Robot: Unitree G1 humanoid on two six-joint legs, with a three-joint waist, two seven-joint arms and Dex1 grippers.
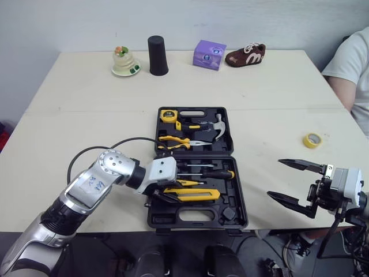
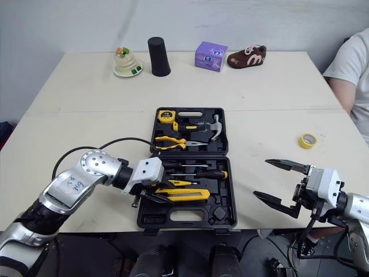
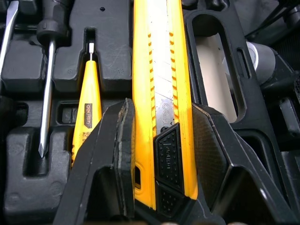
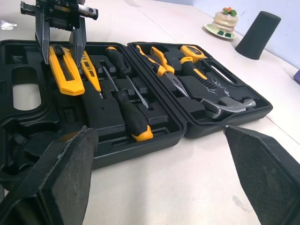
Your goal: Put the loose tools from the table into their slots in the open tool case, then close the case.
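Fingers (image 3: 115, 154) of the left pincer (image 3: 161, 105) are clamped on the butt end of the yellow knife (image 1: 199, 194), one on each long side. The knife lies lengthwise in the near half of the open case (image 1: 237, 199), at lower middle of the head view. It seems to rest on the moulding. Whether it is pressed fully into its slot I cannot tell.

Just beside the knife lies a yellow tester pen (image 3: 89, 108), very close to one finger, with the screwdrivers (image 1: 210, 173) above it in the frame. Pliers (image 1: 173, 141) and a hammer (image 1: 216, 127) sit in the far half.

The right pincer (image 1: 275, 179) hangs at lower right, its jaws wide apart and holding nothing, clear of the case. A yellow tape roll (image 1: 312, 139) lies loose on the tabletop (image 1: 86, 115) at right, well apart from the case. It looks like the one item not yet stowed.

The risks I see:
- If the jaws spread too far on release, the finger beside the pen could knock it out of its groove.
- If the arm lifts before the jaws fully let go, the knife would come up with it.
- A knife left proud of its slot would block the lid when the case is closed.
- Pushing down hard to seat it could slide the light case across the tabletop.
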